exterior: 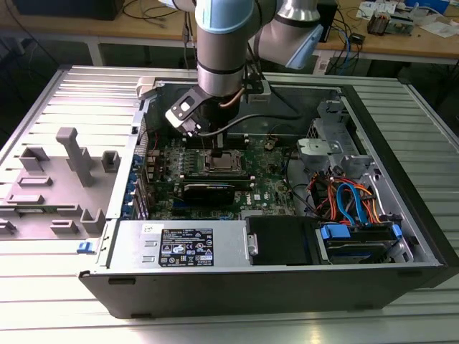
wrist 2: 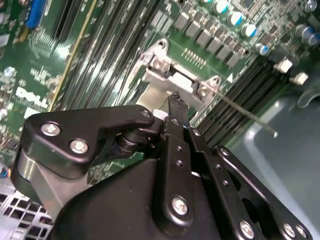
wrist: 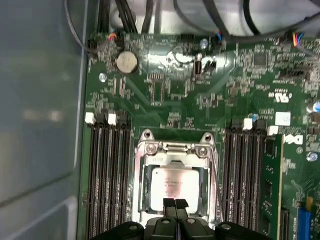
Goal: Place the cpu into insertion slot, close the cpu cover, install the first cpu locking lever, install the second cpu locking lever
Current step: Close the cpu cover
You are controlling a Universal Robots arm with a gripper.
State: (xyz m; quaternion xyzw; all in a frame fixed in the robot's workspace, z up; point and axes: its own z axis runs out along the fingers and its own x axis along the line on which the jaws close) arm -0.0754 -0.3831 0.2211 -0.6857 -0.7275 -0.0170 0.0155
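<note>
So the arm is down inside the open computer case (exterior: 401,143), right over the middle of the green motherboard (wrist: 165,95). The cpu (wrist: 175,185) is already sitting in the insertion slot (wrist: 146,192), grey top facing up, with a bank of long black memory slots (wrist: 105,175) on either side of it.

The cpu cover (wrist: 172,150) looks like it's lying down flat around the chip. You can see the chip through its window in the first wrist view, and the hinge end points toward the board edge with the coin battery (wrist: 126,61).

The gripper (wrist: 175,205) has its two black fingertips pressed together with nothing pinched between them. They're parked over the chip's edge farthest from the hinge, and I can't tell if they actually touch.

In the second wrist view a thin locking lever (wrist 2: 247,114) sticks out from the socket corner across the memory slots, so it isn't latched. In the exterior view the graphics card (exterior: 215,190) sits just beside the socket.
</note>
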